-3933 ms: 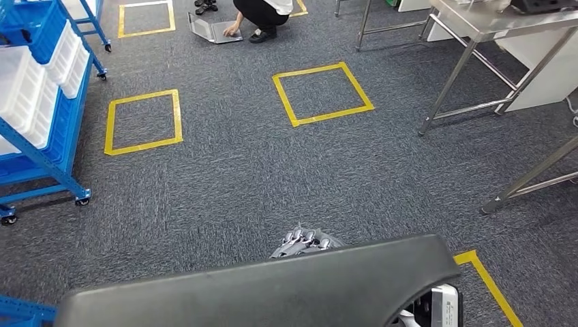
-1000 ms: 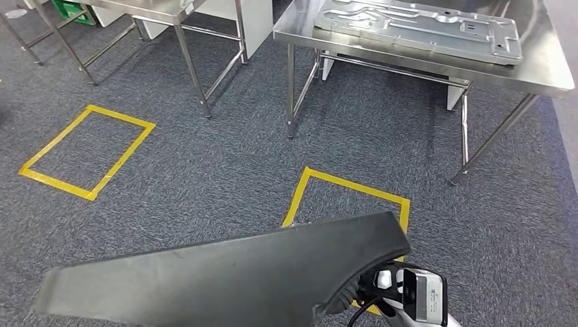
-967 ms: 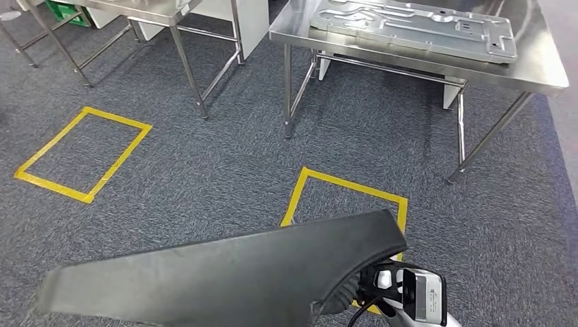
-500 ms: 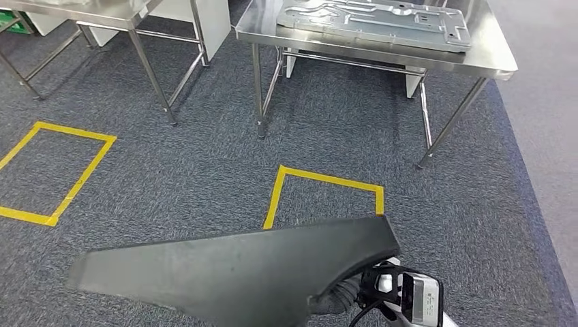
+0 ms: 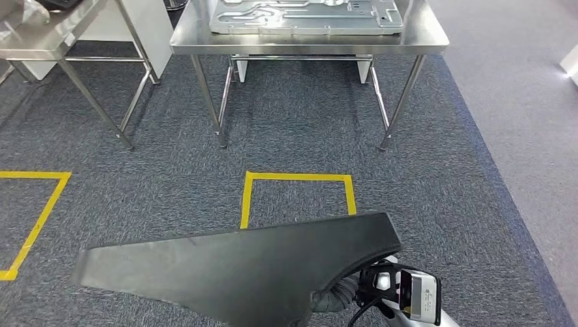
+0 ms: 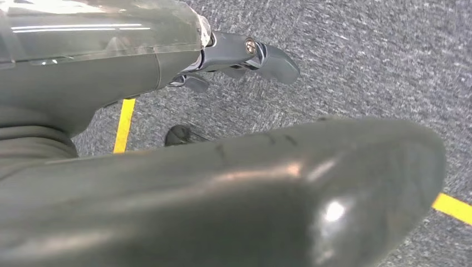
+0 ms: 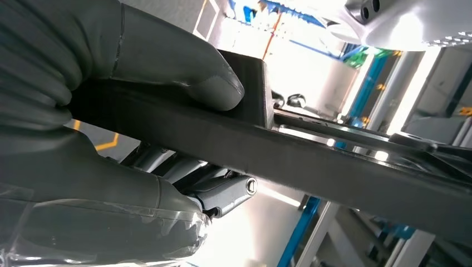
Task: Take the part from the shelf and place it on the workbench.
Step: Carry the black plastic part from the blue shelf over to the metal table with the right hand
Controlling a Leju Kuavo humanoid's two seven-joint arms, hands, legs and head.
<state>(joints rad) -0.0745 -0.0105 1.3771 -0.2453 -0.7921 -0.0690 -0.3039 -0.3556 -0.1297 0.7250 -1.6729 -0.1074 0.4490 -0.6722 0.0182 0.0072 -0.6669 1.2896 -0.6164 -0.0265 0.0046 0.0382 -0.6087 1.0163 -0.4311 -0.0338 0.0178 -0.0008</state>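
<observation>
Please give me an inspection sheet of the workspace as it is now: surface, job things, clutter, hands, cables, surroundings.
Surface: steel workbench ahead, carrying a metal plate.
Job's things: long black part held low in front of the robot.
Clutter: nothing seen on the floor.
Hands: right hand grips the part; left hand is beside it, grip unclear.
Cables: black cable at the right wrist.
Surroundings: grey carpet, yellow tape square, second steel table.

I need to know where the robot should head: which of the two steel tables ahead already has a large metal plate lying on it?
The steel workbench straight ahead, beyond the yellow floor square, carries the metal plate; the left table shows none.
</observation>
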